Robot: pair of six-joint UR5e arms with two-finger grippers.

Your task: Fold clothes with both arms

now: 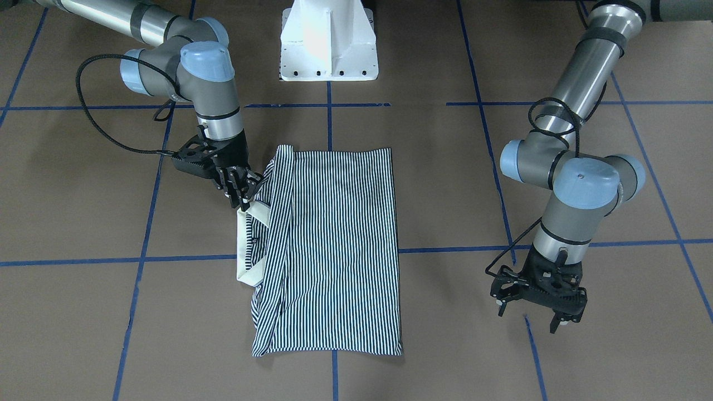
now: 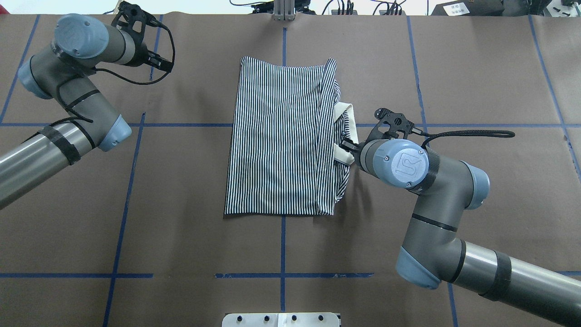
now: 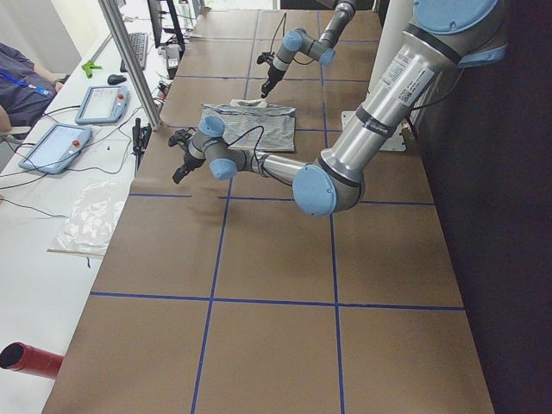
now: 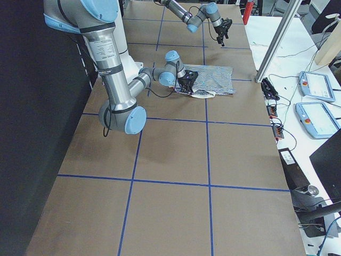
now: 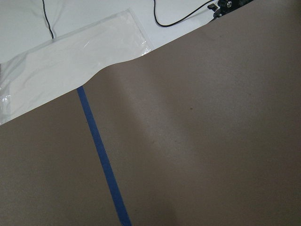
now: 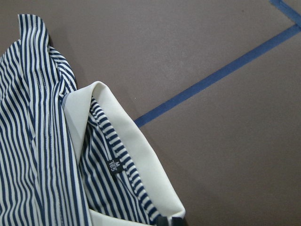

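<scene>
The striped polo shirt lies flat on the brown table, folded into a tall rectangle; it also shows in the overhead view. Its cream collar sticks out on one side. My right gripper is at the collar's end and is slightly open and opening; in the overhead view the wrist hides most of it. The right wrist view shows the collar and a small black size label. My left gripper is open and empty, away from the shirt, low over bare table near the operators' edge.
The white pedestal base stands behind the shirt. Blue tape lines cross the table. A clear plastic sheet lies past the table edge near my left gripper. Tablets and cables lie on the side bench.
</scene>
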